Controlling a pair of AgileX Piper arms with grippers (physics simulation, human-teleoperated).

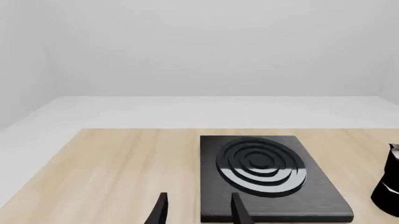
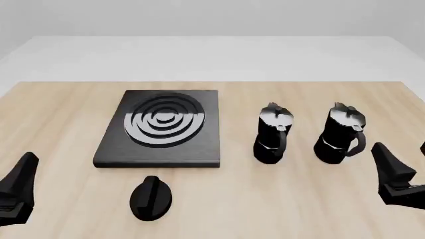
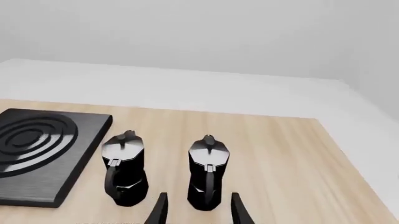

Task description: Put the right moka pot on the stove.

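The right moka pot point(image 2: 340, 133) is black and faceted with a shiny grey lid. It stands upright on the table at the right, handle toward me. It also shows in the right wrist view point(image 3: 208, 170). The stove point(image 2: 159, 129), a flat black slab with silver-grey rings, lies left of centre and bears nothing. My right gripper point(image 3: 198, 205) is open and empty, just short of the right pot, its fingers point(image 2: 391, 169) low at the front right. My left gripper point(image 1: 199, 210) is open and empty near the stove's point(image 1: 268, 177) front edge.
The other near-identical moka pot point(image 2: 272, 134) stands between the stove and the right pot; it also shows in the right wrist view point(image 3: 124, 170). A small black oval knob point(image 2: 151, 197) lies on the wood in front of the stove. The table's point(image 2: 279, 199) far edge meets a white floor.
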